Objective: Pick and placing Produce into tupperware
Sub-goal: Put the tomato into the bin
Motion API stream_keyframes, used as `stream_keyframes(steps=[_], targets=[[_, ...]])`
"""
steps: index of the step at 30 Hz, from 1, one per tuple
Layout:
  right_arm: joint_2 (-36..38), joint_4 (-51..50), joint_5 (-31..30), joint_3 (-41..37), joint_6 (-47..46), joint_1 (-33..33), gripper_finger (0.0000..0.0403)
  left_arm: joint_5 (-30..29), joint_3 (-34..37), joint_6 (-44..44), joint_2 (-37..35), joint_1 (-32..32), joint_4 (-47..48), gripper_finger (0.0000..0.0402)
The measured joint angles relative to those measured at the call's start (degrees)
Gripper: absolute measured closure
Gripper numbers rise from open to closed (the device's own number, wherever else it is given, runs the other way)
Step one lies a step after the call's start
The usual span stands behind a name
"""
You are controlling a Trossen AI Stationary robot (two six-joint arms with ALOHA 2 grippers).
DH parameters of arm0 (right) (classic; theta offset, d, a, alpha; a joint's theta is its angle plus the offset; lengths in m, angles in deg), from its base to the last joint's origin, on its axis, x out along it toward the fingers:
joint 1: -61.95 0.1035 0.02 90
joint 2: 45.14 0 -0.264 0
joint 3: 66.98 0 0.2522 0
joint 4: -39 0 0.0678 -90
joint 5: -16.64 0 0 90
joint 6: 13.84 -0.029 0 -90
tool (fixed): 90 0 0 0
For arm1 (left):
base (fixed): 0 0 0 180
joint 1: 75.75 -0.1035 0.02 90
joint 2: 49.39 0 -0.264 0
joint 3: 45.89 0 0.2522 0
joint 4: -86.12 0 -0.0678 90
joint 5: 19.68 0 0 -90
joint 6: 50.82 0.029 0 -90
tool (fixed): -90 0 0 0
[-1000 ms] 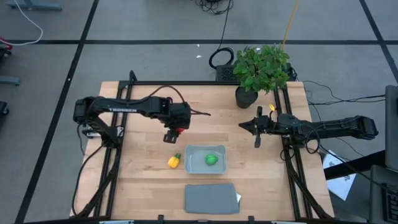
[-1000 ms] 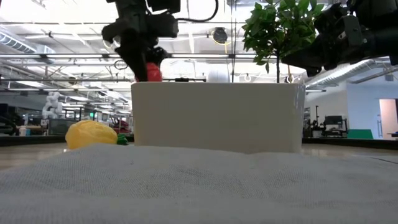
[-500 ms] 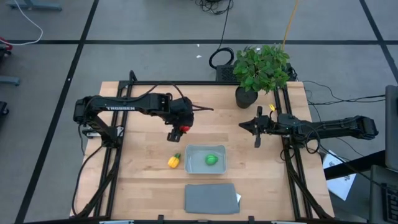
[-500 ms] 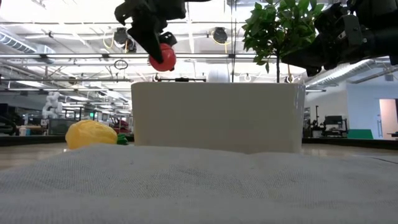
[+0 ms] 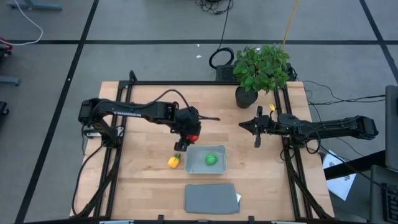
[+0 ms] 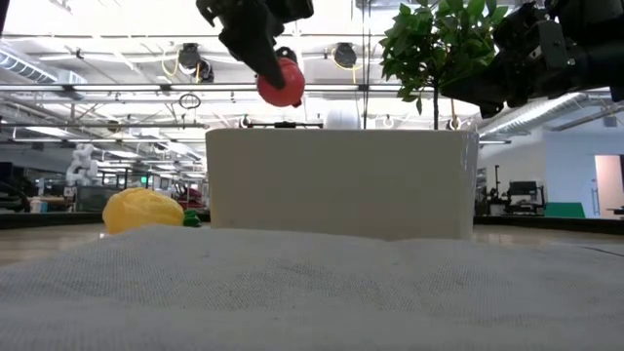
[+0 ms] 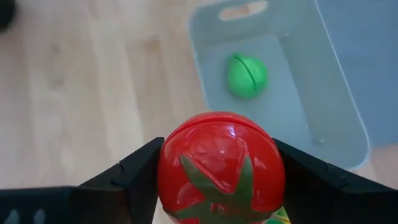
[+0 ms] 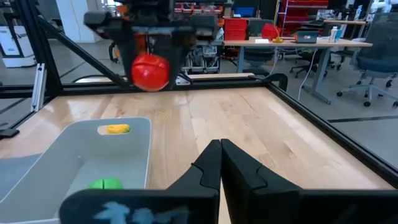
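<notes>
My left gripper hangs in the air near the tupperware's far-left corner, shut on the round red produce piece. The light blue-grey tupperware sits at the table's middle, with the round green piece lying on its floor. The yellow piece with a green tip lies on the table just left of the tub. My right gripper waits shut over the table's right part, well clear of the tub. My left gripper pinches the red piece by its two opposite sides, one dark finger on each. The fingers come from above, slanting down. The piece is lifted clear, higher than the tub's rim in the low view.
A flat darker grey lid lies near the table's near edge, below the tub. A leafy potted plant stands at the far right corner. Bare wood lies left of the yellow piece and between tub and right arm.
My left gripper has carried the red piece toward the table's right and a little nearer, toward the tupperware's far-left corner, rising slightly in the low view. It has stayed shut on the piece. The right arm, tub, green and yellow pieces have kept still.
</notes>
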Motion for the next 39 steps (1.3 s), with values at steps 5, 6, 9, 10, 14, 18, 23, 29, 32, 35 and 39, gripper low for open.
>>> stream_keyframes(steps=[5,6,9,10,14,18,23,29,32,35,39], targets=[[-0.02,0.07,0.0,0.0,0.01,0.0,0.0403,1.42,-0.59,1.35,3.28,0.94,-0.02,0.014],[-0.02,0.07,0.0,-0.01,0.0,0.0,0.0403,1.41,-1.34,1.64,4.03,0.98,-0.05,0.014],[-0.02,0.58,0.0,-0.02,0.01,0.0,0.0403,1.41,-4.04,2.08,6.84,0.92,-0.04,0.014],[-0.02,0.59,0.0,-0.02,-0.01,0.0,0.0403,1.42,-5.03,2.64,7.93,0.88,-0.04,0.014],[-0.02,0.82,-0.01,-0.02,-0.02,0.0,0.0403,3.23,-7.88,4.57,11.62,1.15,0.35,0.014],[-0.02,0.83,0.0,-0.02,-0.02,0.02,0.0403,5.37,-9.25,6.11,14.68,1.94,0.6,0.014],[-0.02,0.81,0.0,-0.02,0.0,0.0,0.0403,9.02,-10.17,8.44,17.53,3.14,2.18,0.014],[-0.02,0.83,-0.01,-0.02,0.01,0.01,0.0403,11.71,-10.29,9.54,18.85,3.54,2.4,0.014],[-0.02,0.84,0.0,-0.02,0.01,0.01,0.0403,11.69,-10.27,11.61,18.87,3.54,2.8,0.014],[-0.02,0.83,0.0,-0.02,0.01,0.0,0.0403,11.58,-10.29,15.59,18.86,3.54,2.59,0.014],[-0.02,0.83,0.0,-0.02,0.01,0.01,0.0403,9.68,-10.29,21.49,18.85,3.57,2.45,0.014]])
